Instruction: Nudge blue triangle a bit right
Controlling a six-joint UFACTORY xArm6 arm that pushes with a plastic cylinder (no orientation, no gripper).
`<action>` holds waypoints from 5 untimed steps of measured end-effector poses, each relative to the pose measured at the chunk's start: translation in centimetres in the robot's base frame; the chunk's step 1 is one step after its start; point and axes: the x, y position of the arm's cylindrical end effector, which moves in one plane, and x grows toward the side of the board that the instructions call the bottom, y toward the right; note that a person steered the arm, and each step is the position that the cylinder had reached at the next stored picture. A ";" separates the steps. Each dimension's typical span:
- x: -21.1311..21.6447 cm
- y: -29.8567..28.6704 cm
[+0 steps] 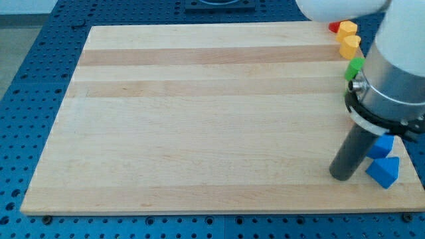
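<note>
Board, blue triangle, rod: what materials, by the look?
Board: pale unfinished-looking wood, with visible grain and glued strips. Blue triangle: probably plastic or painted wood, uniform matte colour. Rod: dark, smooth, likely metal or plastic; my tip sits just to the view's left of the triangle.

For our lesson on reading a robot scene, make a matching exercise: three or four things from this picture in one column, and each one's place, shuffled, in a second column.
Things:
1. blue triangle
2. my tip
3. red block
4. wooden board

Places:
A. the view's top, beside a yellow block
B. just left of the blue triangle
C. the view's bottom right corner
D. lying on the blue pegboard

Pairs: 1-C, 2-B, 3-A, 4-D
</note>
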 end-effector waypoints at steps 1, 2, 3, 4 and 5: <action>0.6 1.0; 0.6 2.0; 0.6 3.4; 0.6 4.7; 0.6 5.1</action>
